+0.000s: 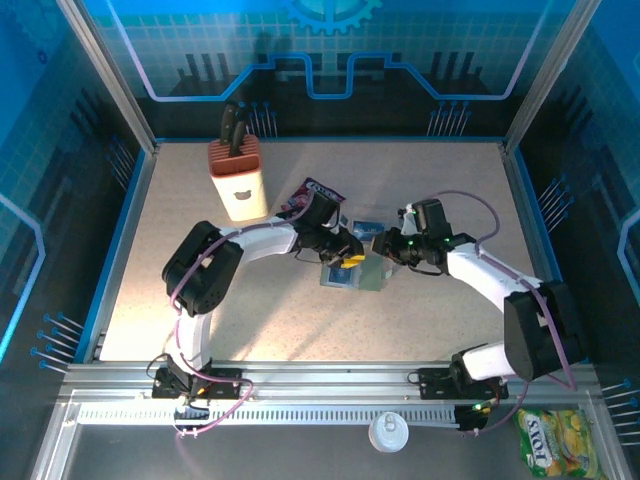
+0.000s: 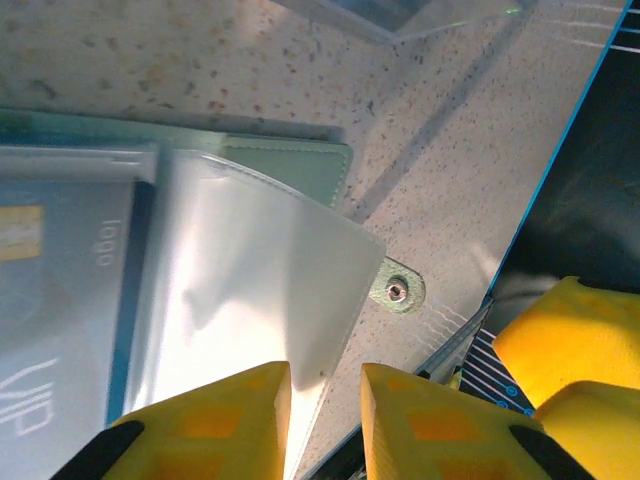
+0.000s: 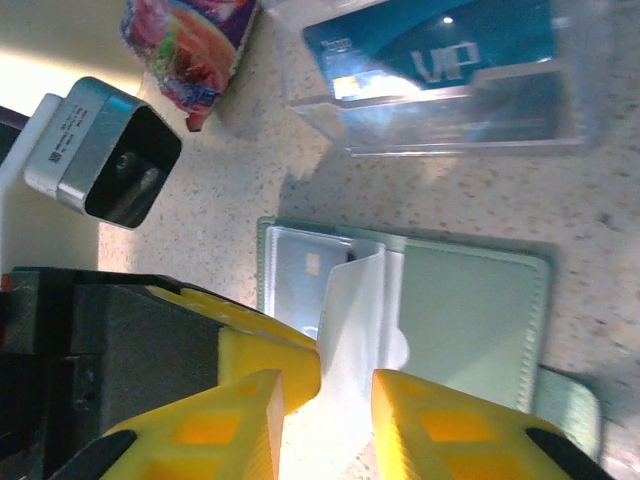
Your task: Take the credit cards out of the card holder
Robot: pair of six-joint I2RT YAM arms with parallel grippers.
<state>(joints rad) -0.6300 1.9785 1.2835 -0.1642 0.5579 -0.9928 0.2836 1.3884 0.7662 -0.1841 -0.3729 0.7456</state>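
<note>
Grey-green card holder (image 1: 357, 276) lies open and flat on the speckled table (image 1: 280, 320), approx centre, btwn the two arms. Its snap tab (image 2: 397, 291) sticks out at one edge. A clear plastic sleeve (image 3: 350, 320) stands up from the holder's fold. In the top view the L gripper (image 1: 347, 257) reaches in from the left and the R gripper (image 1: 390, 247) from the right, both over the holder. In the L wrist view the L gripper (image 2: 325, 385) has its yellow fingers a narrow gap apart w/ the sleeve (image 2: 260, 290) edge running in btwn them; can't tell if it's pinched. In the R wrist view the R gripper (image 3: 328, 395) is much the same: fingers slightly apart either side of the raised sleeve, grip unclear. One L finger (image 3: 270, 350) sits against the sleeve too. A pale card (image 3: 303, 268) w/ a chip sits in the holder's pocket behind clear plastic. A blue card (image 3: 440, 50) marked VIP lies on the table just beyond the holder, in a stiff clear plastic box. Pink-purple snack packet (image 1: 312, 195) lies near the L gripper, w/ a knife block (image 1: 237, 178) further back left
</note>
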